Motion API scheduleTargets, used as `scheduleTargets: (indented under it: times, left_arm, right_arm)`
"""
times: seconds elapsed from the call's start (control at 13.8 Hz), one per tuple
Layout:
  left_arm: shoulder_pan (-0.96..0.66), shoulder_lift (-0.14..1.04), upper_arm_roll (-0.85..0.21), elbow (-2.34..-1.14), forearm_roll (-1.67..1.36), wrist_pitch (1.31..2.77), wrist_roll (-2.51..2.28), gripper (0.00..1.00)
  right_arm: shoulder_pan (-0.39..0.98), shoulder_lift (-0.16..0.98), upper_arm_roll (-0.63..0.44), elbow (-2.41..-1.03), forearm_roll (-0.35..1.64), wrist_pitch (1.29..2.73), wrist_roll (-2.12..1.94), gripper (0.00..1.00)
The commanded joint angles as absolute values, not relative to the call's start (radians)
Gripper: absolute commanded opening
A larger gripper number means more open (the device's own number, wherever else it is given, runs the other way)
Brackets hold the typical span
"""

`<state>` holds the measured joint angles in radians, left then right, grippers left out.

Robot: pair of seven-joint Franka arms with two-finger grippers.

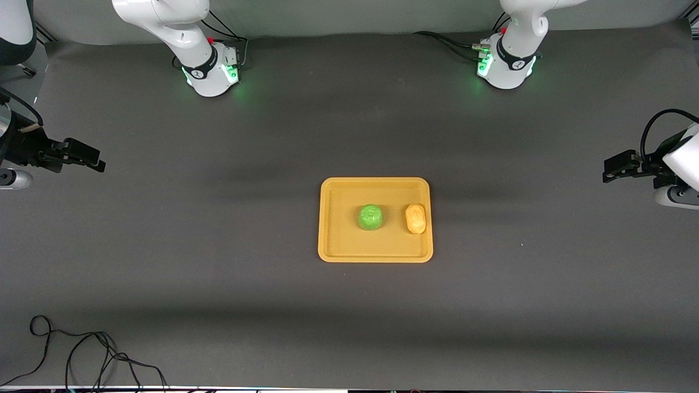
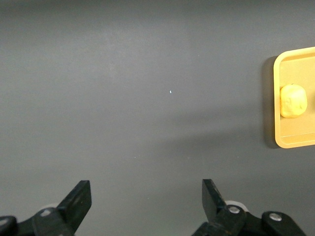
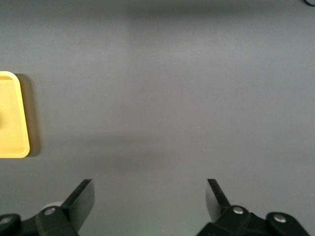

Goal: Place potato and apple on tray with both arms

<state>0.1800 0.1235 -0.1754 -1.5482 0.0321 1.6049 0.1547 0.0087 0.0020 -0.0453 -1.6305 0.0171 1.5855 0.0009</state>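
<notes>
Resting on the tray [image 1: 333, 218] mid-counter, apple [image 1: 370, 216] and potato [image 1: 415, 218] could roll if bumped; left end effector [image 2: 146, 199] and right end effector [image 3: 149, 199] hang released over the counter's ends.

Tray [image 3: 11, 115] cut off by edge in both wrist views; apple apparently outside both.

I see the round bright green apple [image 1: 370, 216] and oval tan potato [image 1: 415, 218] lying apart on the flat yellow-orange plastic tray [image 1: 339, 240], the potato toward my left arm's end.
</notes>
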Motion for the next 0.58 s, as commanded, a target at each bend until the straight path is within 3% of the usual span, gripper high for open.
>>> scheduleTargets:
  times: [0.0, 0.22, 0.51]
  left_arm:
    - [0.181, 0.133, -0.176, -1.529, 0.034, 1.597, 0.140, 1.00]
    - [0.172, 0.112, -0.179, -1.545, 0.032, 1.533, 0.138, 1.00]
    - [0.048, 0.132, -0.178, -1.612, -0.082, 1.574, 0.115, 1.00]
  right_arm:
    - [0.006, -0.006, -0.035, -1.620, -0.037, 1.552, -0.046, 1.00]
    - [0.005, -0.002, -0.038, -1.618, -0.035, 1.551, -0.048, 1.00]
    - [0.005, 0.008, -0.040, -1.608, -0.034, 1.551, -0.037, 1.00]
